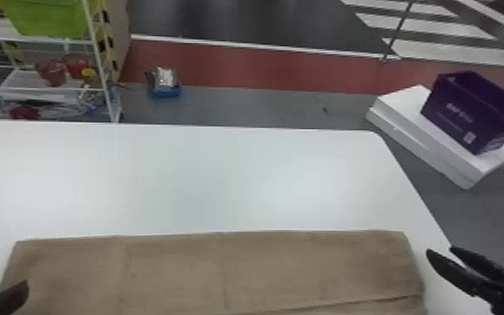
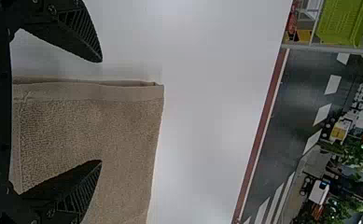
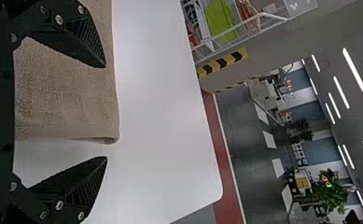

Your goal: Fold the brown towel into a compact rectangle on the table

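The left claw is open at the brown towel's corner, one ridged black finger over the cloth, the other over the white counter just beside it. Beyond, a green basket sits on a rack.

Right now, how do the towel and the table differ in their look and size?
The towel is brown, while the table is white. The towel has a rough, textured surface; the table looks smooth. The towel's far corners look fairly sharp, but the table's far right corner is rounded. The towel is smaller than the table it lies on. Both look flat, with a nearly straight far edge.
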